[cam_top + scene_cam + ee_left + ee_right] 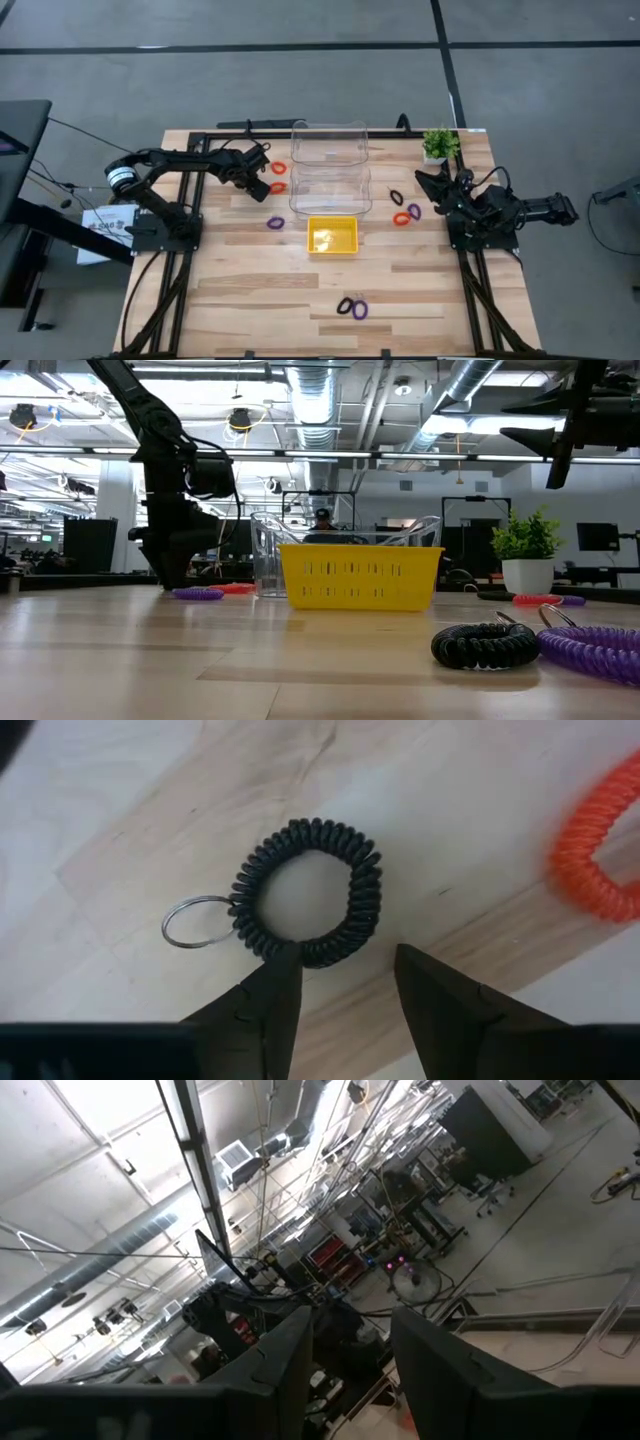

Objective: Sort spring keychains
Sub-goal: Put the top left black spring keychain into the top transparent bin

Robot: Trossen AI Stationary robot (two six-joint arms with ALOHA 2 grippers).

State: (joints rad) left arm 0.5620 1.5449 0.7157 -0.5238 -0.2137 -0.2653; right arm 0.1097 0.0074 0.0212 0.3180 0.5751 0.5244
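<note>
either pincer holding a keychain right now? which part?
Nothing held. Left pincer is open, straddling the black spring keychain's coil on the table; right pincer is open, raised, empty.

Orange-red spring keychains [278, 169]: three. Purple spring keychains [275, 223]: three. Black spring keychains [308, 892]: three. Yellow tray [332, 235]: one. Clear bins [329, 166]: two. Potted plant [437, 145]: one, at 2 o'clock.

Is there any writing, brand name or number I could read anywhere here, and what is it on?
None can be read.
White paper sheet beside the table's left edge, by the left arm's base: dark print, too small to read.
Yellow tray: only dark slots, no lettering.
</note>
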